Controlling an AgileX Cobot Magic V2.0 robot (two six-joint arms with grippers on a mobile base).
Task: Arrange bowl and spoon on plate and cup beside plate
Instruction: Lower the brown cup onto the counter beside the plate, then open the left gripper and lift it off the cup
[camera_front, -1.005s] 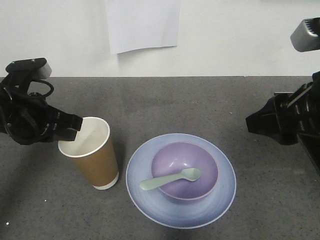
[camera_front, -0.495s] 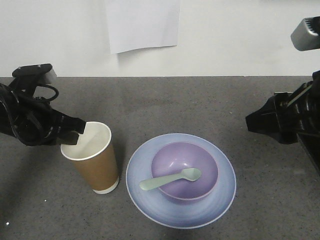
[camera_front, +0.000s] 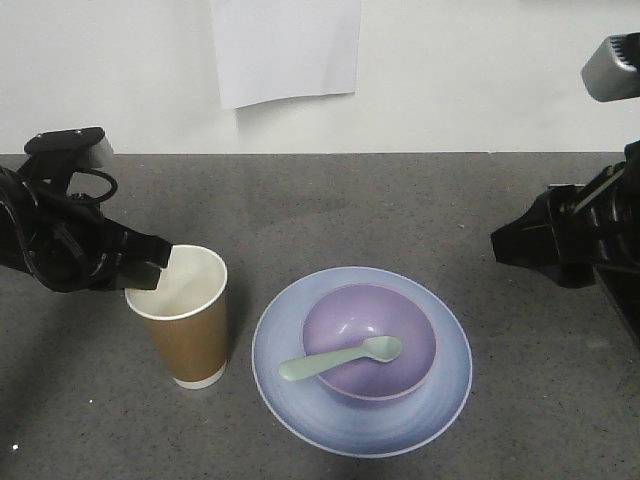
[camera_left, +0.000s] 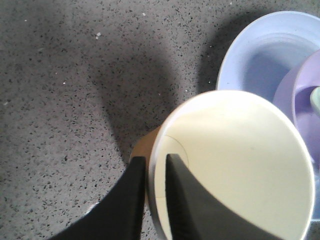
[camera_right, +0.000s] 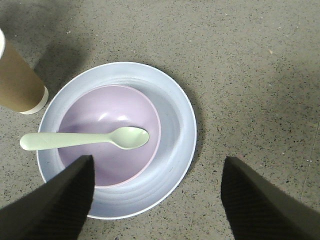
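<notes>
The brown paper cup (camera_front: 183, 320) stands nearly upright on the table just left of the pale blue plate (camera_front: 440, 395). My left gripper (camera_front: 160, 262) is slightly open at the cup's left rim (camera_left: 156, 165), one finger (camera_left: 129, 200) outside the wall and one inside. The lavender bowl (camera_front: 385, 325) sits in the middle of the plate. Across the bowl's near rim lies the mint-green spoon (camera_front: 340, 358), its handle pointing left. My right gripper (camera_right: 159, 160) hangs open above the plate's right side (camera_right: 175, 125), holding nothing; in the front view it is off to the right (camera_front: 505, 245).
The grey speckled tabletop (camera_front: 400, 210) runs back to a white wall with a paper sheet (camera_front: 285, 50) taped on it. The right arm's black body (camera_front: 590, 240) stands over the table's right edge.
The left gripper has opened slightly, and the cup has gone from tilted to nearly upright. The right arm, plate, bowl and spoon have not moved.
</notes>
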